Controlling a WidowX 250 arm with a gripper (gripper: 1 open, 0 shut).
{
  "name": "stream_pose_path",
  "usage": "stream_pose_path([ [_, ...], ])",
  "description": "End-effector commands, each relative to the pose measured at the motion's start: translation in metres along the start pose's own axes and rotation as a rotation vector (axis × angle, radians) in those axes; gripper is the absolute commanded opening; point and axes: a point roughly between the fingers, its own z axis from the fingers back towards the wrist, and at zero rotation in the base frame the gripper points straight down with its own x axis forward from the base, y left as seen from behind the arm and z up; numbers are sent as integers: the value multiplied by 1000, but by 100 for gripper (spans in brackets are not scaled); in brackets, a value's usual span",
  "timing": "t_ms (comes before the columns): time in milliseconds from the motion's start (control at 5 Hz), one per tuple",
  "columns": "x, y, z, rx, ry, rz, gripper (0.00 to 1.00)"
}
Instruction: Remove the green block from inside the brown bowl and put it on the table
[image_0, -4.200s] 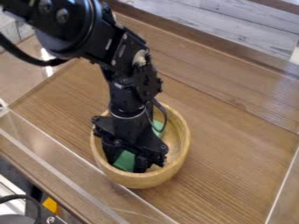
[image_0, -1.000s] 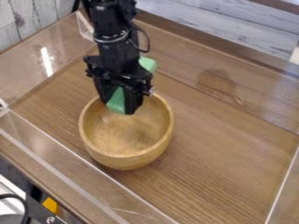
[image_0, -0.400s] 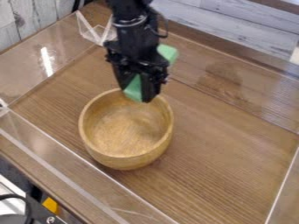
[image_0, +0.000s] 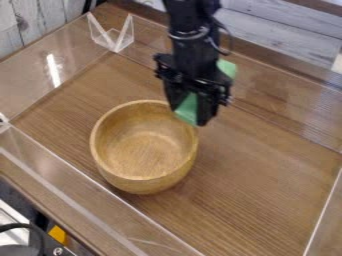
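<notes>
1. Single view only, so nothing shared with a second camera.
2. Set high at the near corner of the table (image_0: 267, 190), looking down and across it at a slant.
3. Plank lines run diagonally, upper left to lower right.
4. Fairly near: bowl (image_0: 144, 146) at left centre, arm coming in from the top edge, gripper (image_0: 198, 104) just above centre.
5. Clear wall (image_0: 80, 205) crosses the lower left; pale boards fill the top right.

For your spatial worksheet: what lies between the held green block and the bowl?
Nothing: in the camera view not even bare table separates the block, held in the pincer, from the bowl.
</notes>
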Motion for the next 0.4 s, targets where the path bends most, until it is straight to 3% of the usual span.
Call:
stream_pose_path([
  [0,21,-17,3,5,-44,-108,0],
  [200,31,-30,-6,1,-41,-194,0],
])
